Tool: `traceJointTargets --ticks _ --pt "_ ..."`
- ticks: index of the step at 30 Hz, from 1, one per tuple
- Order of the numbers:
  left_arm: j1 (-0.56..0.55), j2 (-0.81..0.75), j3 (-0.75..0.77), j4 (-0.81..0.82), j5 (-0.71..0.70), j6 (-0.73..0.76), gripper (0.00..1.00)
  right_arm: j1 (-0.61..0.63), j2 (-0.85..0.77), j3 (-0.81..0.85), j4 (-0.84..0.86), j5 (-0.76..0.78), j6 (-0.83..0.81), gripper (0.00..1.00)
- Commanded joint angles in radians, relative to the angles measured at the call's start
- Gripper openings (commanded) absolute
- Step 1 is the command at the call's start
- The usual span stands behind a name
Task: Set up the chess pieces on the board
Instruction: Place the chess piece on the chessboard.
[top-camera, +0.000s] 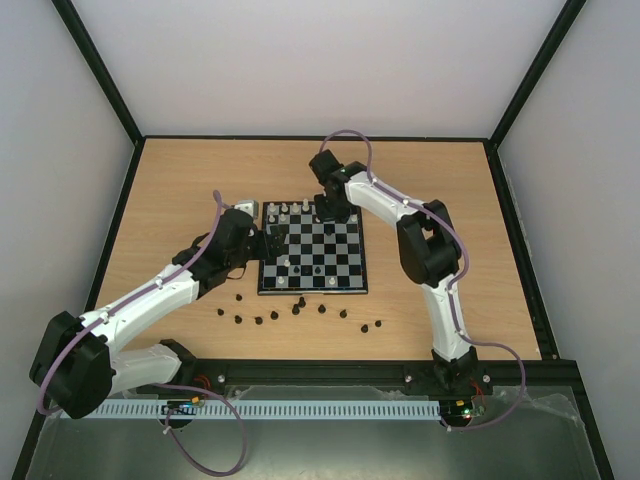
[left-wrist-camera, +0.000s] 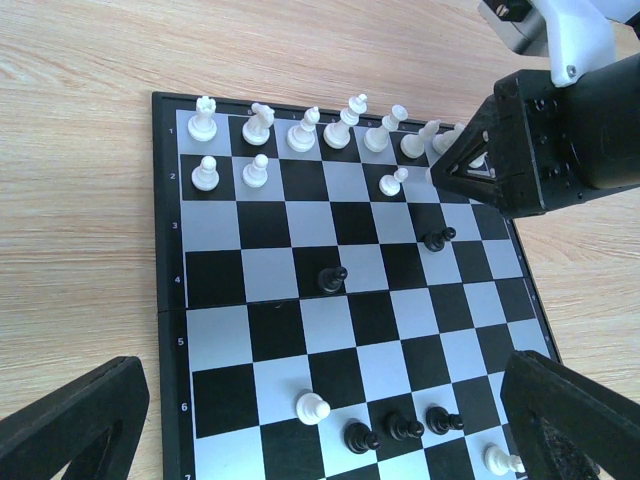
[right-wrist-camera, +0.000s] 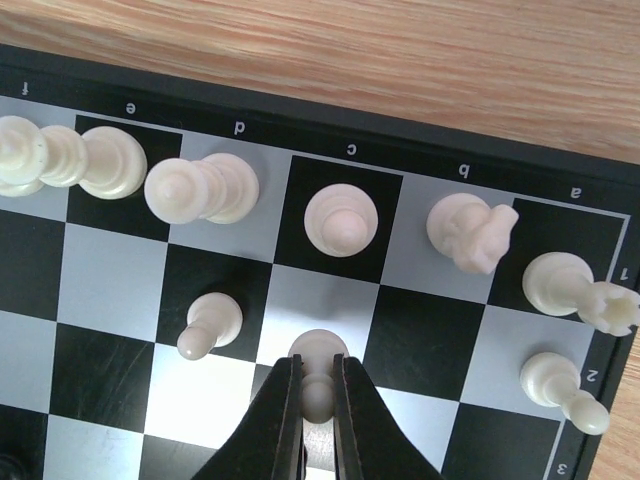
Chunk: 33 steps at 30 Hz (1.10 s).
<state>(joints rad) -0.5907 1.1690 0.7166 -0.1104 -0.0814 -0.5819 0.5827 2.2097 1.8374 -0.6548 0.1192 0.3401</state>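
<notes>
Right arm: base at the near right, elbow folded out to the right of the board (top-camera: 345, 250), forearm angled back leftward to the board's far edge, wrist bent down. Right hand (right-wrist-camera: 318, 372) points straight down over the white end, fingers closed on a white pawn (right-wrist-camera: 319, 345). The pawn stands upright on the light c-file square of the second row, directly in front of the piece on c1. Other white pieces (right-wrist-camera: 205, 188) line the back row beside it; all of them stand upright.

Left arm: stretched from the near left, forearm running diagonally to the board's left edge. Left hand (left-wrist-camera: 320, 400) is well above the board, fingers spread wide, gripping nothing.

Several black pieces (left-wrist-camera: 398, 430) stand on the board, with one pawn alone mid-board. More black pieces are scattered on the tabletop (top-camera: 180, 190), just off the board's near edge.
</notes>
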Motion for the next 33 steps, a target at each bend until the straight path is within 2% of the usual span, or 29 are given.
traceJointTargets --ticks 1,16,23,28,33 --pt "-0.004 -0.013 -0.011 0.015 0.003 0.013 1.00 0.003 0.025 0.033 -0.067 0.002 -0.010 0.02" --pt "-0.004 -0.024 -0.015 0.015 0.000 0.012 1.00 0.003 0.057 0.052 -0.058 -0.012 -0.010 0.04" --pt "-0.003 -0.027 -0.014 0.015 -0.001 0.012 0.99 0.003 0.061 0.055 -0.062 -0.013 -0.006 0.19" --pt "-0.003 -0.026 -0.015 0.015 -0.001 0.012 1.00 0.003 0.033 0.039 -0.054 -0.018 -0.002 0.23" --pt "-0.003 -0.025 -0.015 0.017 -0.001 0.013 0.99 0.005 -0.079 -0.026 -0.036 -0.014 0.005 0.27"
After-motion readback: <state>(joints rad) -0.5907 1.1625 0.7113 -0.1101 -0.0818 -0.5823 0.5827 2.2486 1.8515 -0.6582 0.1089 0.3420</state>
